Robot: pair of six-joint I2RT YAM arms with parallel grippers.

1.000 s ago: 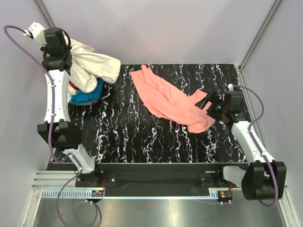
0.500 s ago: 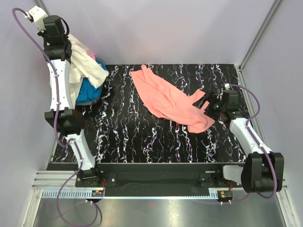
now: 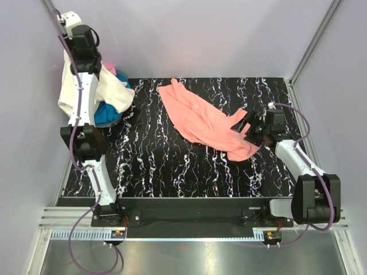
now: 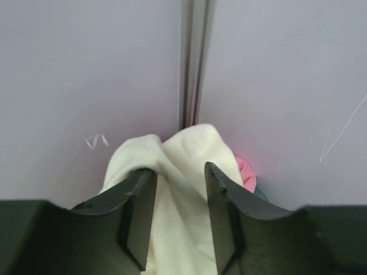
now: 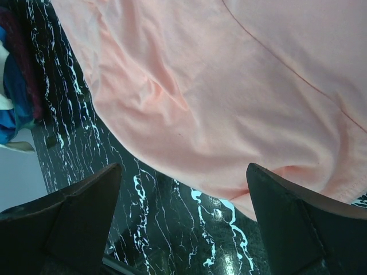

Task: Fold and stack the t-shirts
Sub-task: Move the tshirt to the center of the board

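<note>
A salmon-pink t-shirt (image 3: 203, 120) lies crumpled across the middle of the black marbled table (image 3: 172, 166). My right gripper (image 3: 251, 129) is open at its right end, fingers low on either side of the shirt's lower edge (image 5: 229, 114), holding nothing. At the back left corner a cream-white t-shirt (image 3: 113, 91) drapes over a pile with a blue t-shirt (image 3: 103, 116) and a bit of hot pink (image 3: 109, 67). My left gripper (image 4: 179, 168) is raised high over that pile, its jaws apart with cream cloth (image 4: 180, 217) bulging between them.
Grey walls close the table in on the left, back and right, with a corner post (image 4: 192, 63) straight ahead of the left gripper. The left arm (image 3: 80, 114) stands nearly upright along the left edge. A metal rail (image 3: 189, 235) runs along the front.
The left arm swung back toward the corner, carrying the cream shirt from spread over the pile to bunched beside the arm, and its jaws have parted. The right gripper barely moved.
</note>
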